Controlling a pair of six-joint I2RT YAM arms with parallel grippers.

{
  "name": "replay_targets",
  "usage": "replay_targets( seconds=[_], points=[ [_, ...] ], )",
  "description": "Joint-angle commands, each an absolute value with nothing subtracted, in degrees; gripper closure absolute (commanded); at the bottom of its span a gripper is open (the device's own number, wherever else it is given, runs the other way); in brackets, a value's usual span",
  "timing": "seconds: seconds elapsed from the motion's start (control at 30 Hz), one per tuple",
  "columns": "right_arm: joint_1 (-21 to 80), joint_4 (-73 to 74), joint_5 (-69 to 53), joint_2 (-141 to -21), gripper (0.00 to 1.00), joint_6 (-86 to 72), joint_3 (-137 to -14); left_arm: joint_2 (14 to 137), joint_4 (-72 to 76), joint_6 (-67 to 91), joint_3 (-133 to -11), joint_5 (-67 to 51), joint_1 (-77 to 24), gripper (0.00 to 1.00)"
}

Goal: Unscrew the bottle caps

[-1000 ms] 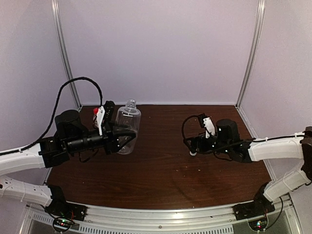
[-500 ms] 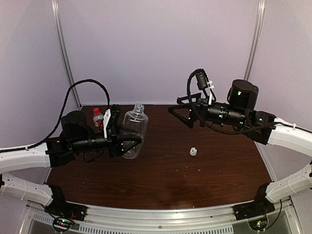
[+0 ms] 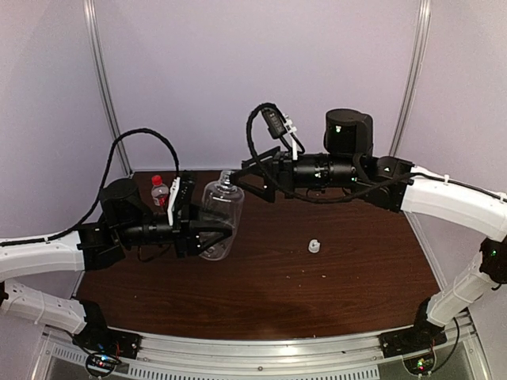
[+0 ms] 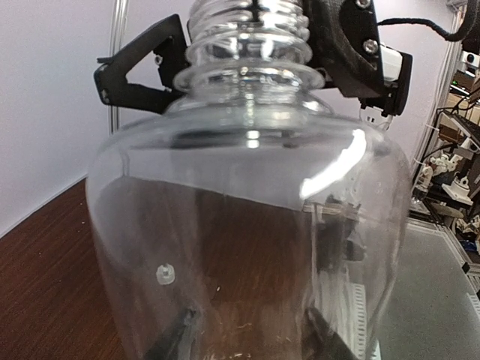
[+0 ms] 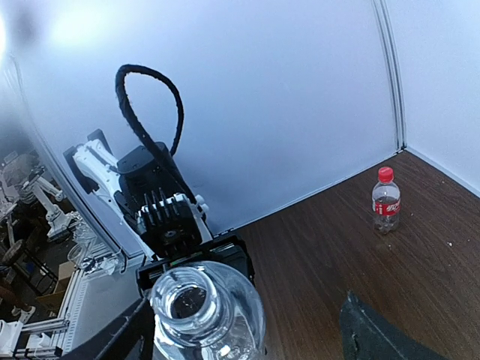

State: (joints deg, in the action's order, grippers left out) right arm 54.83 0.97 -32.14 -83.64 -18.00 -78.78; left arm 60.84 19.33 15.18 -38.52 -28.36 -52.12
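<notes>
Left arm (image 3: 40, 257) and right arm (image 3: 451, 202) sheathed in white along the long links, black at every joint and wrist. Fat round black motor drum (image 3: 348, 131) high above the bench (image 3: 317, 293), small green light on it. Black cables: a wide loop (image 3: 142, 134) over the bench's far left corner, a tighter loop (image 3: 261, 119) over its far middle. White clips (image 3: 172, 198) by the wrists. Left claw (image 3: 215, 229) and right claw (image 3: 244, 180) matte black, fingers shaped as open triangular frames, silver screw heads (image 4: 365, 45) on one. Ribbed black fins (image 5: 169, 206) behind the left wrist. Black bases (image 3: 97, 323) at the bench's near edge, tiny red and green lights (image 3: 99, 362) below.
</notes>
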Motion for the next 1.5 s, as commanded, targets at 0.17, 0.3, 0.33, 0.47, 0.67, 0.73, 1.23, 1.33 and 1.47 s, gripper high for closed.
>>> replay_targets(
  seconds=[0.17, 0.3, 0.33, 0.47, 0.67, 0.73, 1.23, 1.33, 1.47],
  points=[
    [56.7, 4.4, -34.5, -85.1, 0.28, -14.8, -82.2, 64.0, 24.0, 13.8, -40.0, -30.9, -51.8, 0.56],
    [57.0, 5.6, -34.2, -85.2, 0.4, -13.8, -81.9, 64.9, 24.7, 14.1, -40.5, -31.0, -51.9, 0.56],
    [57.0, 5.7, -34.3, -85.0, 0.42, -13.7, -81.8, 65.0, 24.7, 14.1, -40.6, -30.8, -51.8, 0.56],
    [57.2, 5.8, -33.9, -84.5, 0.48, -13.4, -80.8, 65.3, 25.1, 14.0, -40.8, -30.6, -51.8, 0.56],
    [57.3, 6.3, -33.2, -84.8, 0.59, -13.2, -80.4, 65.4, 25.2, 14.2, -40.5, -30.4, -51.8, 0.56],
    [57.3, 6.3, -33.9, -85.0, 0.67, -13.2, -80.6, 65.3, 25.2, 14.3, -40.3, -30.0, -51.9, 0.56],
    [57.4, 5.8, -31.2, -84.4, 1.0, -13.6, -79.1, 63.6, 25.5, 15.2, -38.5, -26.1, -51.8, 0.49],
    [57.4, 7.1, -27.6, -83.2, 1.0, -12.7, -79.1, 63.3, 25.4, 15.8, -38.4, -24.8, -51.8, 0.38],
    [57.4, 8.1, -25.0, -81.7, 1.0, -11.8, -79.3, 62.7, 24.3, 16.6, -38.7, -23.3, -51.8, 0.06]
  ],
)
